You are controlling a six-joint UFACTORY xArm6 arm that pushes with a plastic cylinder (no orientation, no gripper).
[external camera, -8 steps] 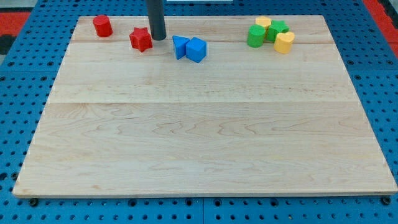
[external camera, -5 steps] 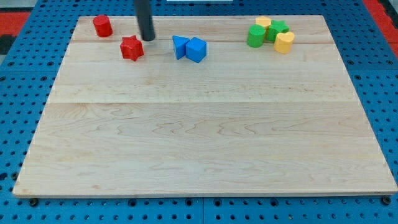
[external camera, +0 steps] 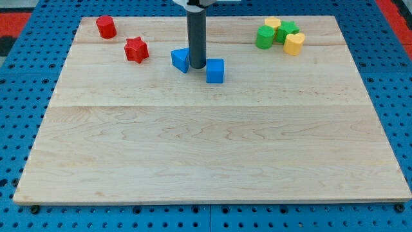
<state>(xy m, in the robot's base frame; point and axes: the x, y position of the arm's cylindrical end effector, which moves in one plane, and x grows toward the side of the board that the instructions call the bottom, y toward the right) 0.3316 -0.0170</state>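
Note:
My tip (external camera: 197,67) stands between two blue blocks in the upper middle of the board. A blue triangular block (external camera: 181,59) touches it on the view's left. A blue cube (external camera: 215,71) sits just to its lower right, close to the rod. Further left lies a red star block (external camera: 136,49), and a red cylinder (external camera: 106,27) is near the top left corner.
At the top right is a cluster: a green cylinder (external camera: 264,37), a green star block (external camera: 287,29), a yellow block (external camera: 272,24) behind them and a yellow heart block. The wooden board (external camera: 206,148) lies on a blue pegboard.
The rod moved right from beside the red star to between the two blue blocks. The blue blocks were pushed apart, the cube down and right, the triangle slightly left.

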